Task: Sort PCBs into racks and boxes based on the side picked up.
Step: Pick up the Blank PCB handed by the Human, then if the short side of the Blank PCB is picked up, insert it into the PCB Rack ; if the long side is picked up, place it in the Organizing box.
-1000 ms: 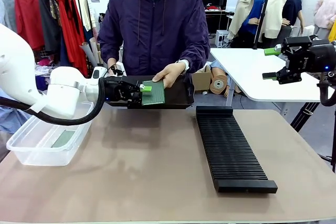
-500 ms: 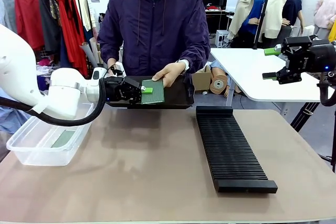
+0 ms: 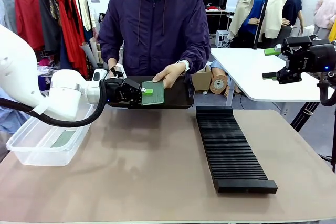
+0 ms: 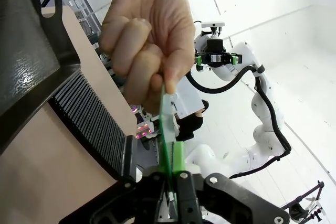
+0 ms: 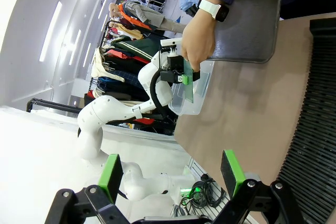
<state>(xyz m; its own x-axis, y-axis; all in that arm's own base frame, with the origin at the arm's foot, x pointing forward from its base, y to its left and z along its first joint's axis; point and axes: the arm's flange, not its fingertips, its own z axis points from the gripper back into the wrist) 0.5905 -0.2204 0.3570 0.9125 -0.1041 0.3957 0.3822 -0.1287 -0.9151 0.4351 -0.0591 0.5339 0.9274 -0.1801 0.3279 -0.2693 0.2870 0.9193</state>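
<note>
One PCB, long axis toward person

You count two PCBs (held PCB, boxed PCB), one rack, one clear box, one black tray.

No text, label, brand, number or sign can be read in any view. Any marking on the PCB is too small to make out. The same goes for the face of the watch on the person's wrist.
</note>
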